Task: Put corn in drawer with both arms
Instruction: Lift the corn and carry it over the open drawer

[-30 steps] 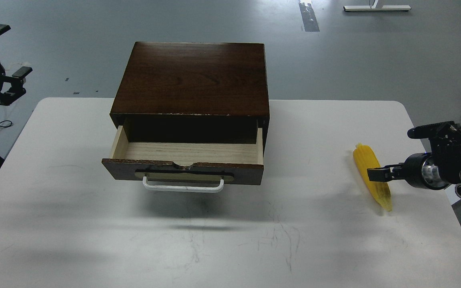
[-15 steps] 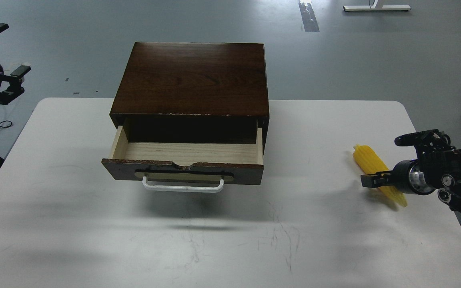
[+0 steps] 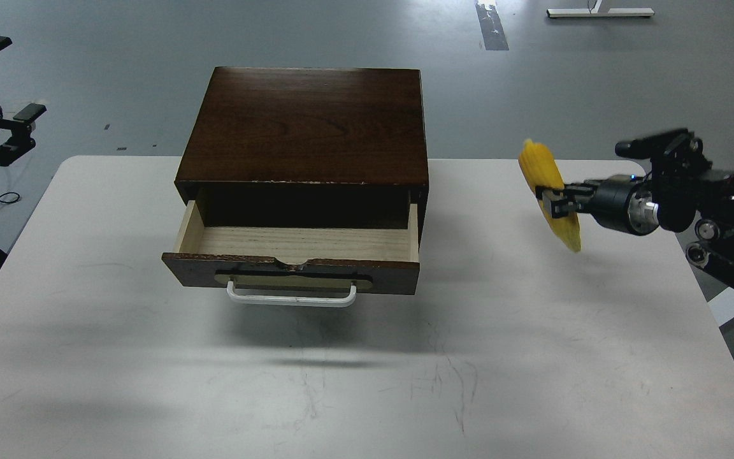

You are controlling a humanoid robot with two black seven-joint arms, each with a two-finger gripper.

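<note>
The yellow corn (image 3: 544,173) hangs in the air to the right of the box, blunt end up and point down. My right gripper (image 3: 553,199) is shut on its middle and holds it well above the white table (image 3: 532,357). The drawer (image 3: 297,245) of the dark brown box (image 3: 306,124) stands pulled open, pale wood inside and empty, with a white handle (image 3: 291,297) at the front. My left gripper (image 3: 13,131) is open and empty, off the table's far left corner.
The box sits at the table's back middle. The table's right edge runs just under my right arm (image 3: 692,204). Grey floor lies beyond, with a white stand (image 3: 599,11) far back.
My right gripper closed on the corn, lifted it off the table and carried it up and to the left, toward the box. The left arm stayed where it was.
</note>
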